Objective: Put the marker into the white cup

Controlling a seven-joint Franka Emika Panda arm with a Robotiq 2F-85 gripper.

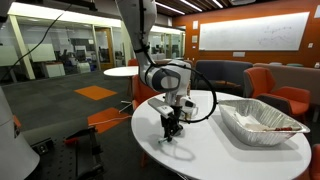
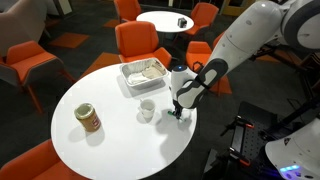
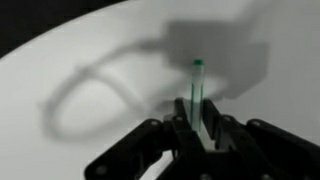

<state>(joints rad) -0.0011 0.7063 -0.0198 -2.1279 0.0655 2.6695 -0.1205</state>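
Note:
The green marker [image 3: 196,85] stands between my gripper's [image 3: 197,128] fingers in the wrist view, its tip pointing away over the white table. The gripper is closing on it. In both exterior views the gripper [image 1: 172,128] [image 2: 179,111] hangs low over the round white table [image 2: 110,135], near its edge. The white cup [image 2: 147,110], a small mug, stands on the table a short way beside the gripper. The cup does not show in the wrist view, and in the exterior view the marker is small but can be made out.
A large foil tray [image 1: 258,121] [image 2: 143,73] lies on the table beyond the cup. A tan canister [image 2: 89,119] stands at the table's other side. Orange chairs [image 2: 140,40] and another round table [image 2: 165,20] surround it.

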